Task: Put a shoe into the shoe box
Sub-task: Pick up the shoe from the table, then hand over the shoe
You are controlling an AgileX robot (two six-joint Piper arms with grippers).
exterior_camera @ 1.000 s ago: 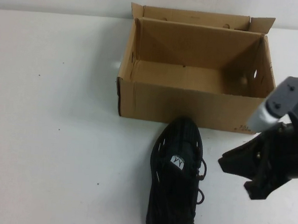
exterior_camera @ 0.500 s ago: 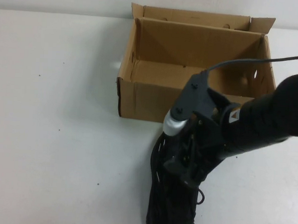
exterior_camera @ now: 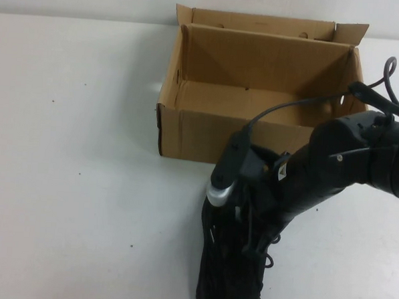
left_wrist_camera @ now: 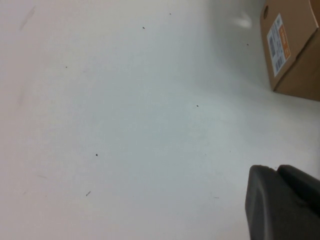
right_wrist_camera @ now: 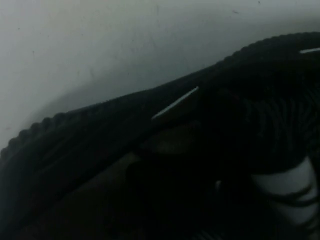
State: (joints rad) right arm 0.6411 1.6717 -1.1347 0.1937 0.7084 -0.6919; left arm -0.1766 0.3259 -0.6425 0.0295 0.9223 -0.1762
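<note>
The black knit shoe (exterior_camera: 229,285) lies on the white table just in front of the shoe box (exterior_camera: 207,133), heel toward the box. The brown cardboard box stands open and holds nothing. My right gripper (exterior_camera: 246,225) is down on the middle of the shoe, and my arm hides the tongue. The right wrist view is filled by the shoe (right_wrist_camera: 125,135), with a silver side dash and its white tongue label (right_wrist_camera: 290,195) very close. My left gripper (left_wrist_camera: 276,169) is shut and empty, over bare table to the left of the box, out of the high view.
The box's flaps stand up along its far side (exterior_camera: 260,22). A corner of the box with a white sticker (left_wrist_camera: 297,55) shows in the left wrist view. White table (exterior_camera: 71,169) spreads to the left of the shoe and box.
My right arm has swung left from beside the shoe to over it and come down onto it, covering the tongue label. The shoe and box have not moved.
</note>
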